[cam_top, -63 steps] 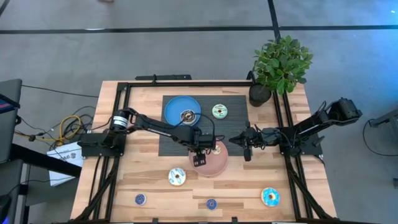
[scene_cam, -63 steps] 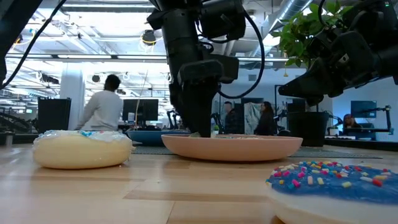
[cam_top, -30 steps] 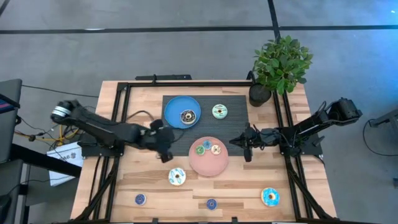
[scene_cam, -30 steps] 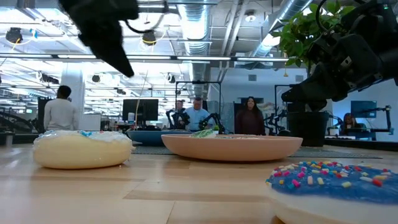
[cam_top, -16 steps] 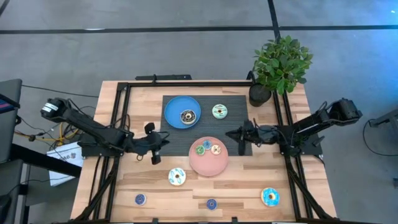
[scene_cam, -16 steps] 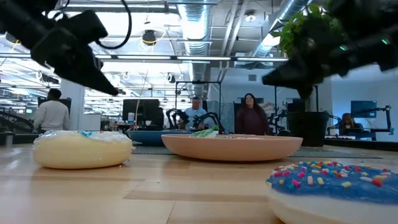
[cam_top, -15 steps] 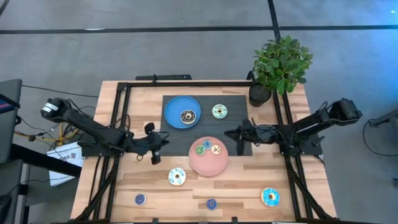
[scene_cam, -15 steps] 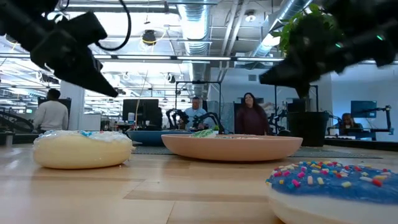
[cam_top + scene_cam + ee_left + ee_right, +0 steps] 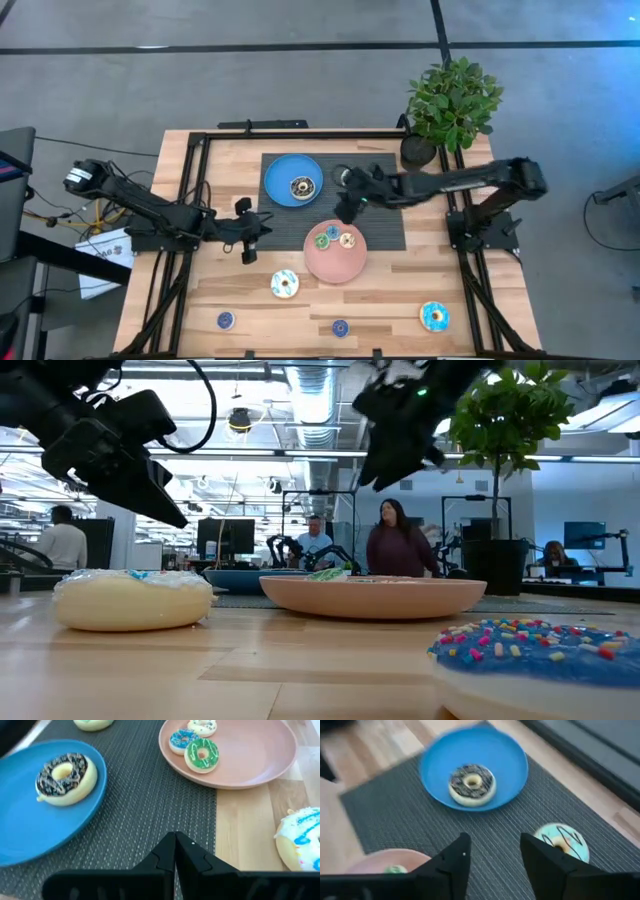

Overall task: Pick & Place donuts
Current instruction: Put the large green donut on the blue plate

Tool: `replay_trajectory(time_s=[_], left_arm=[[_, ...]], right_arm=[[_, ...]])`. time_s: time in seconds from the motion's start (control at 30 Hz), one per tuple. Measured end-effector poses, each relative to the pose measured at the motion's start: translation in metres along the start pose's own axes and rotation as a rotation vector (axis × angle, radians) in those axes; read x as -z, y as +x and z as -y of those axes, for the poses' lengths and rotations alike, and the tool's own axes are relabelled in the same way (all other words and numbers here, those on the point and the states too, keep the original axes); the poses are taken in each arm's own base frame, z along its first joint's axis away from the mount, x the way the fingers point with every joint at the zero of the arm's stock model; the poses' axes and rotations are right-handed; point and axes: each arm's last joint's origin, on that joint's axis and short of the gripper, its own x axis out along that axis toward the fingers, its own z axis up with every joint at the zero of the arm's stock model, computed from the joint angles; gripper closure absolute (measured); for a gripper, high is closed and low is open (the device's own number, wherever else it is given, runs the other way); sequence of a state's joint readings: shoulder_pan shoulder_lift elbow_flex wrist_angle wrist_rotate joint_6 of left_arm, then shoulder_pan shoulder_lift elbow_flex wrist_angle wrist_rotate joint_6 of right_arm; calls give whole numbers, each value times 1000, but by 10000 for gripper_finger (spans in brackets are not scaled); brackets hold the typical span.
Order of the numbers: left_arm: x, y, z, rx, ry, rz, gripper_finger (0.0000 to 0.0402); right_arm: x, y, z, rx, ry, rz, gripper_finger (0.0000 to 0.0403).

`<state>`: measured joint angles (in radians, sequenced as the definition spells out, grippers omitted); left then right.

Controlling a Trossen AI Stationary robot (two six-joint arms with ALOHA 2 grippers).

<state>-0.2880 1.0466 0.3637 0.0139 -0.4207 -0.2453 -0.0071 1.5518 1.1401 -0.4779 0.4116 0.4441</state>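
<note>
The teal donut [image 9: 562,840] lies on the dark mat [image 9: 385,225]; in the high view my right arm covers most of it. My right gripper [image 9: 492,851] hovers open over the mat, between that donut and the blue plate [image 9: 280,170], which carries a dark-iced donut [image 9: 300,186]. The pink plate [image 9: 335,265] holds a green donut [image 9: 322,240], a blue donut [image 9: 333,232] and a cream donut [image 9: 347,240]. My left gripper [image 9: 249,240] hangs shut over the mat's left edge, holding nothing.
A white donut with blue icing [image 9: 285,284] lies on the wood near the pink plate. Two small blue donuts [image 9: 226,320] [image 9: 340,327] and a larger blue sprinkled donut [image 9: 434,317] sit along the near edge. A potted plant [image 9: 450,100] stands at the far right corner.
My right gripper has swung from the table's right side toward the left and far edge, out over the mat near the teal donut. My left gripper has drawn back a little toward the table's left edge. No donut has moved.
</note>
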Motion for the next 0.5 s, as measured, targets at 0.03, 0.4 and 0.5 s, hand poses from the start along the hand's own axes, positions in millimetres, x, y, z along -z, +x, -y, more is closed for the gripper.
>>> replay_trajectory(time_s=[0.03,0.4,0.5], left_arm=[[0,0,-1,-2,6,1,400],[0,0,0,21,-7,-3,400],[0,0,1,30,-22,-5,400]], right_arm=[[-5,6,-1,8,1,-27,225],[-23,76,2,54,18,-234,183],[-19,91,12,36,63,-317,195]])
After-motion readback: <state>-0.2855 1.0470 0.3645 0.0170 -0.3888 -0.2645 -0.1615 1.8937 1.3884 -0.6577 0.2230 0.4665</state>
